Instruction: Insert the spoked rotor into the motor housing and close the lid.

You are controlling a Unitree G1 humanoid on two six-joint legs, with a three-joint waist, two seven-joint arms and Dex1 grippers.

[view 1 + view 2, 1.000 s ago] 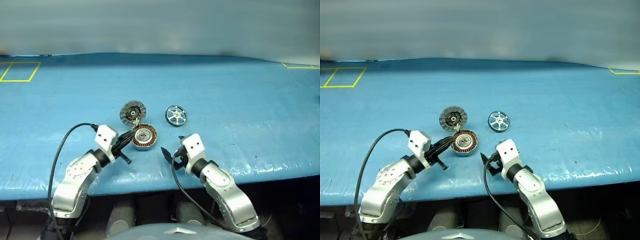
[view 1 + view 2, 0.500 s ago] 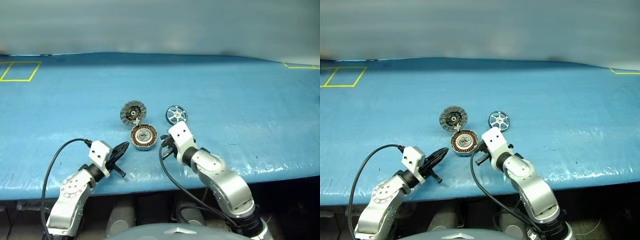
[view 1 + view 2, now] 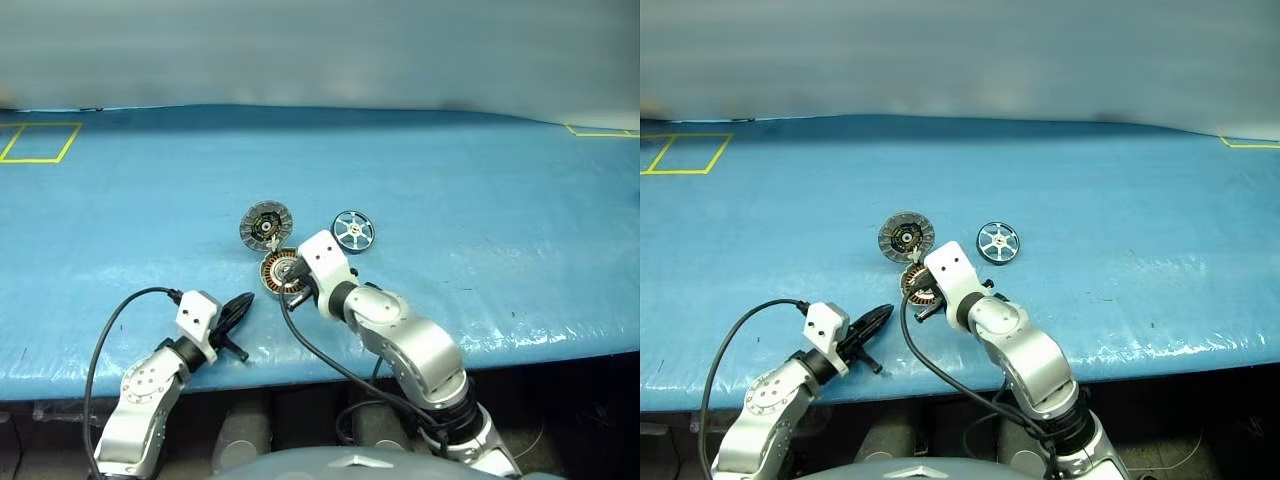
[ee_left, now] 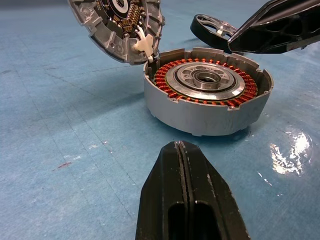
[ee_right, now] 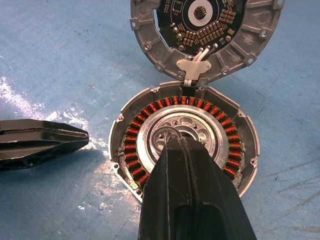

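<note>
Head view: blue tarp-covered table (image 3: 480, 190) ran the full width, with yellow tape outlines at the far left corner (image 3: 38, 142) and far right edge; a pale wall sat behind. The motor housing (image 3: 274, 272) lay near the front edge, open, with the lid (image 3: 266, 224) flipped out at its 11 o'clock and joined to it. The spoked rotor (image 3: 352, 231) lay flat on the tarp at the housing's 2 o'clock, apart from it.

Versus a second earlier: the right gripper (image 3: 291, 271) had swung left from the table edge to over the housing and its fingers had gone from apart to together. The left gripper (image 3: 240, 305) had pulled back off the housing to its 7 o'clock, fingers pressed together, holding nothing.

Left wrist view: copper windings (image 4: 165, 80) ringed a pale hub; tips were short of the housing wall.

Right wrist view: closed tips sat over the hub (image 5: 172, 131), empty; contact couldn't be told.
</note>
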